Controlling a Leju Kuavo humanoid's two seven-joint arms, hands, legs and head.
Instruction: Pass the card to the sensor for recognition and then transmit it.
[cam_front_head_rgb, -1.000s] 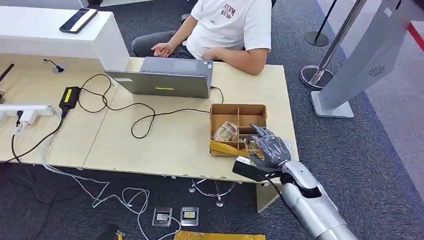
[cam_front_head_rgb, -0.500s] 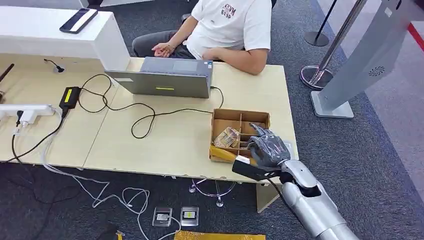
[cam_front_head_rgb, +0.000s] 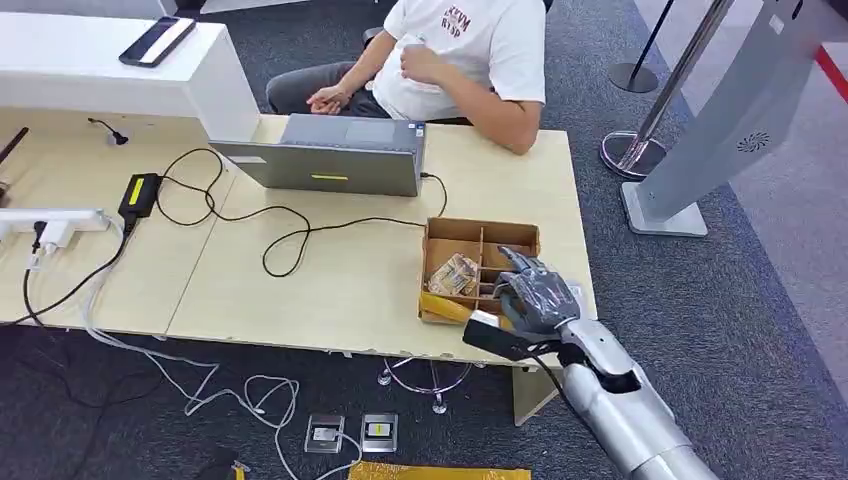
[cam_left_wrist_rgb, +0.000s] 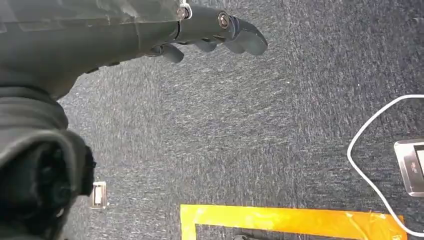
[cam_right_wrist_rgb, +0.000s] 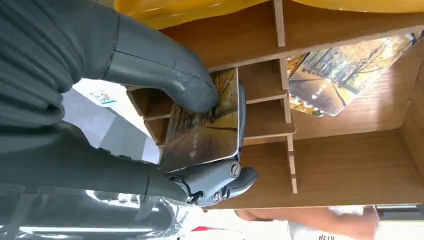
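Wooden divided box (cam_front_head_rgb: 478, 262) sits near bench (cam_front_head_rgb: 330, 270) edge; right hand (cam_front_head_rgb: 535, 296) pinches card (cam_right_wrist_rgb: 205, 125) thumb-against-fingers over its slots, so lift straight up, clear of dividers, before seeking the sensor; left hand (cam_left_wrist_rgb: 220, 30) hangs empty.

Light wooden tabletop (cam_front_head_rgb: 330, 280) over dark grey carpet (cam_front_head_rgb: 760, 280). Grey laptop (cam_front_head_rgb: 330, 155), lid up, at the far edge, facing a seated person in a white T-shirt (cam_front_head_rgb: 470, 50), one hand raised to the chest. Black cable (cam_front_head_rgb: 290, 235) loops across the wood from a black power adapter (cam_front_head_rgb: 138, 193). White power strip (cam_front_head_rgb: 50, 222) at the left edge; white cords trail to the floor. Dark phone (cam_front_head_rgb: 157, 40) lies on a white counter (cam_front_head_rgb: 110, 75). Grey kiosk stand (cam_front_head_rgb: 725, 120) and chrome stanchion (cam_front_head_rgb: 640, 140) at right. Yellow tape (cam_left_wrist_rgb: 295, 220) on the carpet.
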